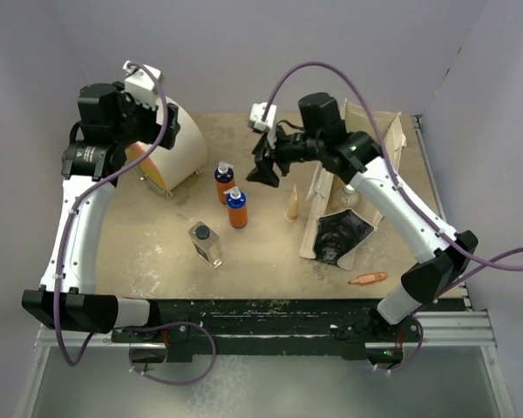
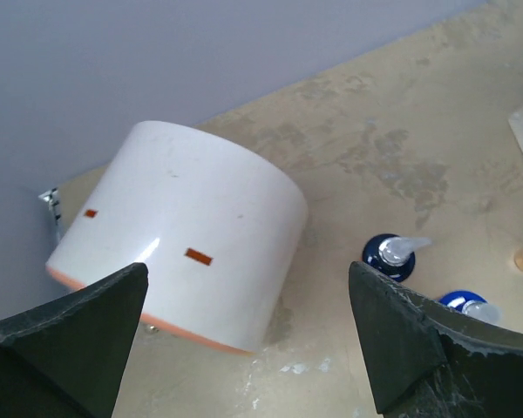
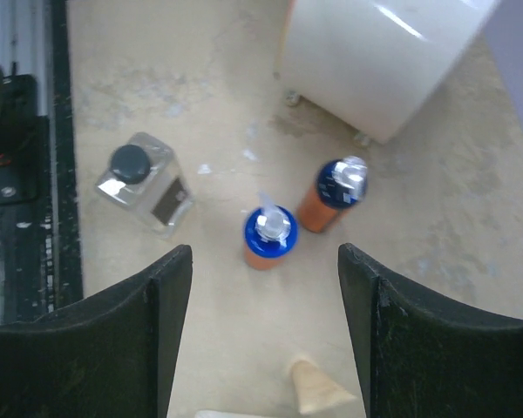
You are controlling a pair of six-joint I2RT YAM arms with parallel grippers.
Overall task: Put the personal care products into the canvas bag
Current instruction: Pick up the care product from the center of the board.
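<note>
Tools gape empty: our right tool (image 1: pixel 264 171) hovers left of the beige canvas bag (image 1: pixel 312 228), near two orange blue-capped bottles (image 1: pixel 224 181) (image 1: pixel 236 210); our left tool (image 2: pixel 248 277) farther left.

table (image 1: pixel 139 252) — 2 orange bottles (image 1: pixel 224 185) (image 1: pixel 236 209) | clear bottle (image 1: pixel 206 244) | cone (image 1: pixel 291 207) | drum (image 1: pixel 179 144) | bag (image 1: pixel 340 235) | stick (image 1: pixel 367 279)

orange btls (image 1: pixel 224 183) x2 | clear btl (image 1: pixel 206 243) x1 | bag (image 1: pixel 318 205) x1 | cone (image 1: pixel 292 207) x1 | stick (image 1: pixel 367 279) x1 | drum (image 1: pixel 181 139) x1
</note>
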